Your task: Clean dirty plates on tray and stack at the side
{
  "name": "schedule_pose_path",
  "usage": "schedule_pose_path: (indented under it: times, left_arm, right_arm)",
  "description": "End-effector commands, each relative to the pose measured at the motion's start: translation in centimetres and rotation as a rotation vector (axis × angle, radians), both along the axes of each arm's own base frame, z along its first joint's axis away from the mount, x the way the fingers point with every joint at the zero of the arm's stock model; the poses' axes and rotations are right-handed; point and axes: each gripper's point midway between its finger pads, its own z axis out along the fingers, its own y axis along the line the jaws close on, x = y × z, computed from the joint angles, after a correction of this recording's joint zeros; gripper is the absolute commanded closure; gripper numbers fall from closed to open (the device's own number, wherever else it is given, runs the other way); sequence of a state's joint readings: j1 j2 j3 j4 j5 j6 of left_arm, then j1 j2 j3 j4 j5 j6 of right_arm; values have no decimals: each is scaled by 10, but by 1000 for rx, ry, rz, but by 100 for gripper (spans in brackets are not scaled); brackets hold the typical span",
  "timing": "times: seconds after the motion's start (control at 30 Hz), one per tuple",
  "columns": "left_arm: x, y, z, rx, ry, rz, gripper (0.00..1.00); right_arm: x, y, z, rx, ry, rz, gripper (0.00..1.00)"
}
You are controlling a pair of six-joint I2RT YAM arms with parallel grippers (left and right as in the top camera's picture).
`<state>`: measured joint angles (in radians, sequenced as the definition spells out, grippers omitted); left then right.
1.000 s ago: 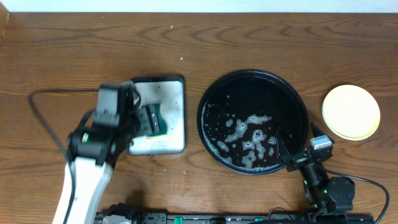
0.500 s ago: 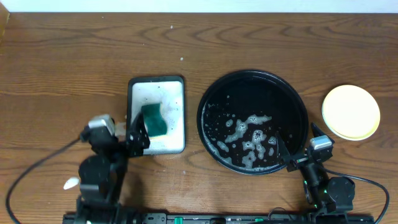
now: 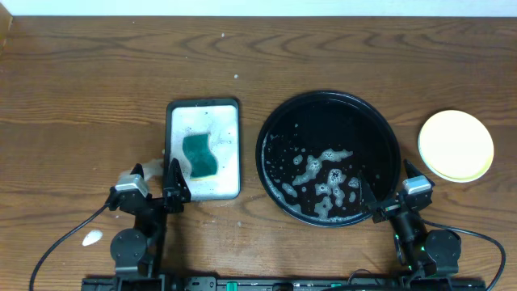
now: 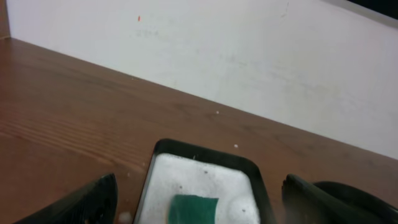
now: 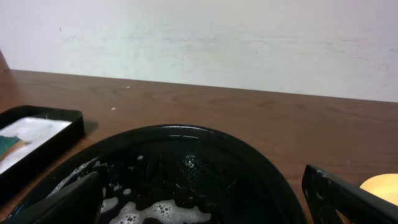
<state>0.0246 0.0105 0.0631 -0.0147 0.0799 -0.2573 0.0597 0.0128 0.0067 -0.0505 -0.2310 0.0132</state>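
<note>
The round black tray [image 3: 327, 94] sits at the centre right and holds only white foam, with no plate on it. A pale yellow plate [image 3: 456, 145] lies on the table to its right; I cannot tell what lies under it, and no mint-blue plate shows. My left gripper [image 3: 153, 183] is open and empty at the front of the small tray. My right gripper [image 3: 386, 187] is open and empty at the black tray's front right rim. In the right wrist view the open fingers [image 5: 202, 202] frame the black tray [image 5: 186, 129], and the yellow plate [image 5: 382, 185] shows at the right edge.
A small rectangular tray [image 3: 231, 121] of foam holds a teal sponge [image 3: 199, 154]. In the left wrist view that tray [image 4: 205, 149] and the sponge [image 4: 194, 210] lie between the open fingers [image 4: 199, 214]. A white foam blob [image 3: 92, 238] lies on the table at the front left.
My left arm has pulled back a little to the small tray's front left corner, leaving the sponge in the foam. The right arm has not moved.
</note>
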Motion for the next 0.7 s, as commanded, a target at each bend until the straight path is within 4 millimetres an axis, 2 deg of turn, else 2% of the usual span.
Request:
schedule_pose_path:
  times: [0.0, 0.33, 0.67]
  left_arm:
    - [4, 0, -14, 15, -7, -6, 16]
    - [1, -1, -39, 10, 98, -7, 16]
    - [1, -1, -39, 10, 101, -7, 16]
  right_arm:
    - [0, -2, -1, -14, -2, -10, 1]
    - [0, -2, -1, -14, -2, -10, 1]
    - [0, -2, -1, -14, -2, -10, 1]
